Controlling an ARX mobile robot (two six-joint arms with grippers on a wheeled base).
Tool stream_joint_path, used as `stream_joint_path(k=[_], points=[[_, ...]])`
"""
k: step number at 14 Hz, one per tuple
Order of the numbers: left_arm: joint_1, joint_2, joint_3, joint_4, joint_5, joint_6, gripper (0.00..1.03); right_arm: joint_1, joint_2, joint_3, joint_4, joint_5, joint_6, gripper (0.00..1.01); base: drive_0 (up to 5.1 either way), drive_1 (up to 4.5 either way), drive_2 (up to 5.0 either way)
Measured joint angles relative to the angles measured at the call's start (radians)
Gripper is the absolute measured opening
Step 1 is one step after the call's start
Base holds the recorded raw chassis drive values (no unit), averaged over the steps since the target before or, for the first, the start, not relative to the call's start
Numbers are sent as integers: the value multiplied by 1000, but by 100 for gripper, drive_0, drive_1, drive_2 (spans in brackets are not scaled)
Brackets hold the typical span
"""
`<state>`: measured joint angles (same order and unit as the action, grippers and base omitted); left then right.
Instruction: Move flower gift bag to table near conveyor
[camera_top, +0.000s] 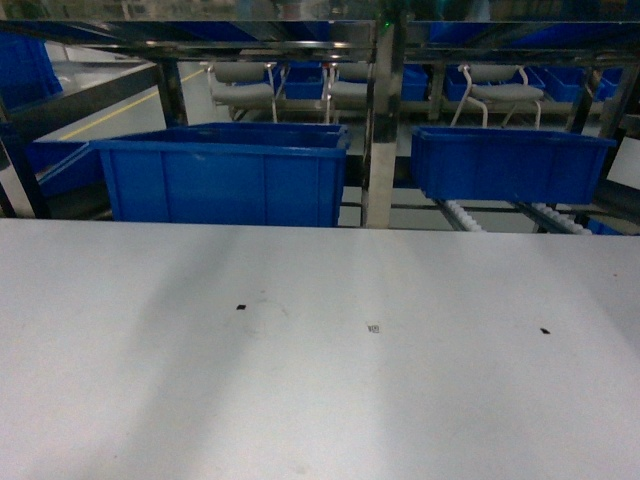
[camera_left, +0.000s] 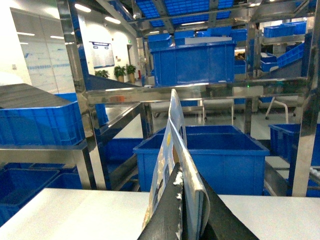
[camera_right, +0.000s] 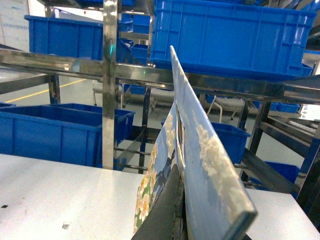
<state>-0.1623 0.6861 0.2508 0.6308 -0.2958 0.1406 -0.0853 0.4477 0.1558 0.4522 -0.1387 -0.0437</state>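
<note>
Pinching a flat flower gift bag (camera_left: 175, 150) edge-on, the left gripper (camera_left: 182, 210) has its dark fingers (camera_left: 167, 215) pressed against both faces of the folded bag, seen in the left wrist view above the white-grey table (camera_left: 75, 210). Right wrist view much the same: right gripper (camera_right: 175, 215) clamped on a flower gift bag's lower edge (camera_right: 200, 150), blossom print on a blue ground showing on the left face, bag rising upright and slightly tilted. Cannot tell whether both grip one bag or two. Head view shows neither gripper nor bag, only the table (camera_top: 320, 400) with a few small black marks (camera_top: 241, 306). Beyond its far edge, two blue bins (camera_top: 225, 175) in a steel rack (camera_top: 380, 120); conveyor (camera_top: 465, 215) rollers visible under the right bin (camera_top: 510, 165).
</note>
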Motion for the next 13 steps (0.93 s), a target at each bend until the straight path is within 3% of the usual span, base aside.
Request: stream_joint_path(k=[1, 10, 13], points=[[0, 1, 0, 0, 0, 0, 2, 0, 2, 0, -6, 0, 0, 2, -502, 243, 243], [0, 8, 0, -3, 0, 0, 2, 0, 8, 0, -2, 0, 0, 2, 4, 425, -417], [0, 8, 0, -3, 0, 0, 2, -69, 172, -23, 193, -70, 1, 2, 4, 425, -417]])
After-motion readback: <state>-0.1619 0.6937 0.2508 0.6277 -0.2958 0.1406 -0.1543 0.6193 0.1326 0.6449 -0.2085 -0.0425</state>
